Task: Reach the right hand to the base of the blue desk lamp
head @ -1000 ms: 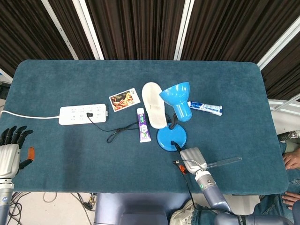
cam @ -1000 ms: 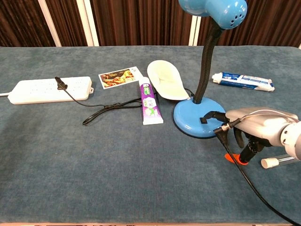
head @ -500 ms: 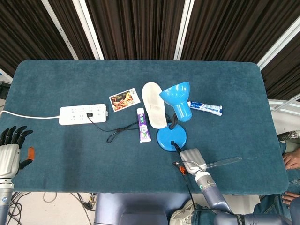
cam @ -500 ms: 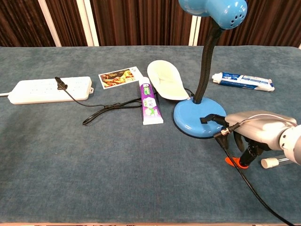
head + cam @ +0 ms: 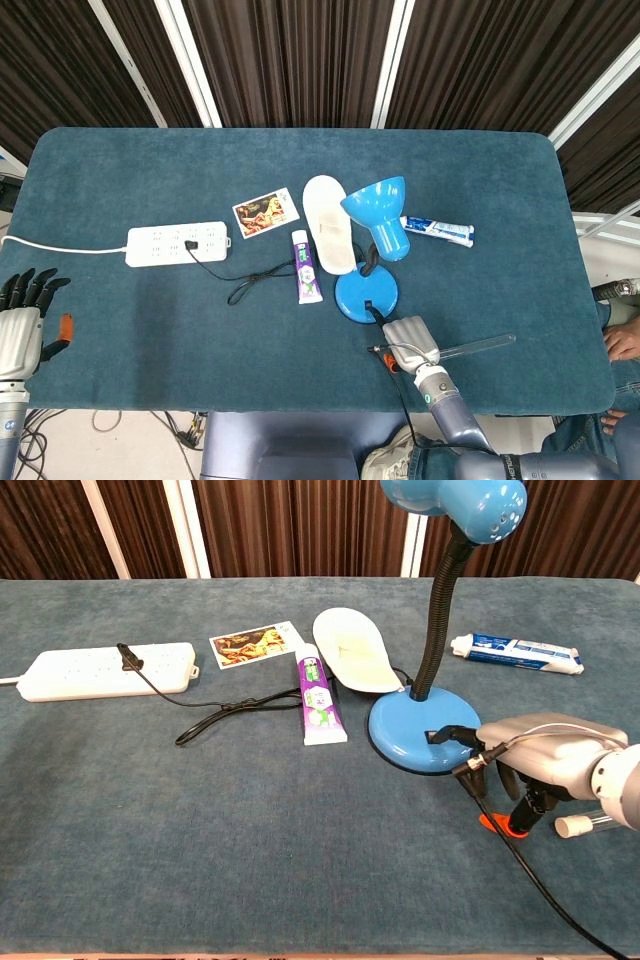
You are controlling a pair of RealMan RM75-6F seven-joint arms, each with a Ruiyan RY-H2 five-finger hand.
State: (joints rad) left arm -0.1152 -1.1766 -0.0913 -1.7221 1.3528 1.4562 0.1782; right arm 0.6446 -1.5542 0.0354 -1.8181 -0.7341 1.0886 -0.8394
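The blue desk lamp stands at mid-table, its round base (image 5: 366,296) (image 5: 412,736) under a black gooseneck and a blue shade (image 5: 380,214) (image 5: 455,496). My right hand (image 5: 408,340) (image 5: 545,764) is just in front and to the right of the base, holding nothing. Its dark index fingertip is over the base, well inside the rim, and an orange-tipped thumb rests on the cloth below. My left hand (image 5: 20,322) hangs off the table's front left corner with its fingers apart and nothing in them.
A purple toothpaste tube (image 5: 318,707) and a white slipper sole (image 5: 355,661) lie left of and behind the base. A blue-white tube (image 5: 516,653) lies far right. A clear tube (image 5: 588,823) lies under my right hand. A power strip (image 5: 105,670) with a black cable is at left.
My right hand has crept a little toward the lamp, its index fingertip still over the base. The left hand has not moved.
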